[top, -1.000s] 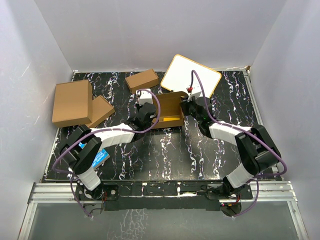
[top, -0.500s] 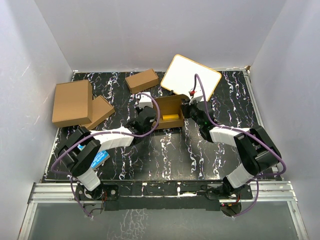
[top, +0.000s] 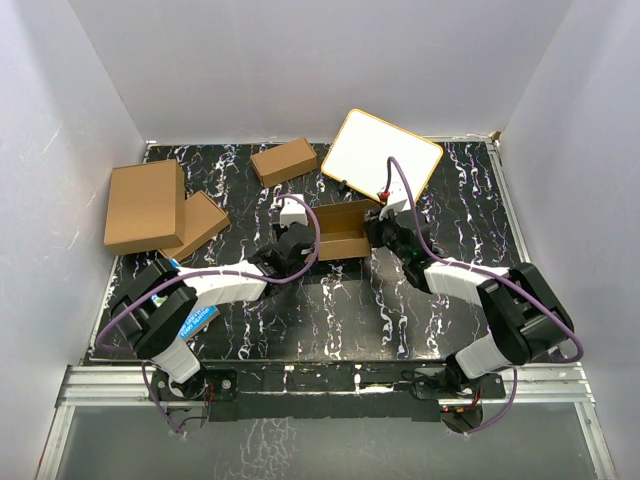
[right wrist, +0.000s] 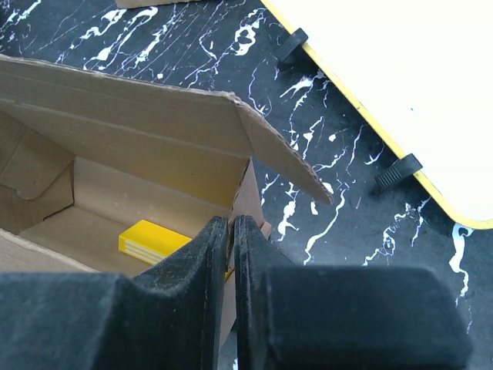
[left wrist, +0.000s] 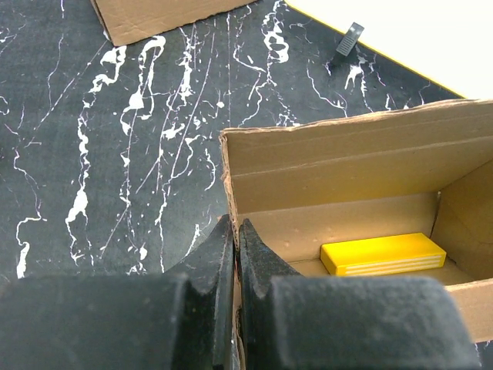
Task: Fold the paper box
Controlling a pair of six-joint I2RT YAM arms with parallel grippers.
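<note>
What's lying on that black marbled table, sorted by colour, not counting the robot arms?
Brown cardboard boxes: 4 (paper box, small closed box, big carton, flat box beside the carton)
White board: 1
Yellow block, inside the paper box: 1
Blue item, at the left: 1
Total: 7

Overhead view: the paper box (top: 341,228) looks narrower and more compact than a second ago. Its left side sits further right, and its far panel has drawn nearer to the robot. The left gripper (top: 308,243), clamped on the box's left wall, has shifted nearer to the robot. The right gripper (top: 376,231), clamped on the right wall, has pulled back from the white board toward the near edge of the counter. Both forearms have swung closer to their bases. The yellow block (left wrist: 383,253) inside the box no longer shows from above.
</note>
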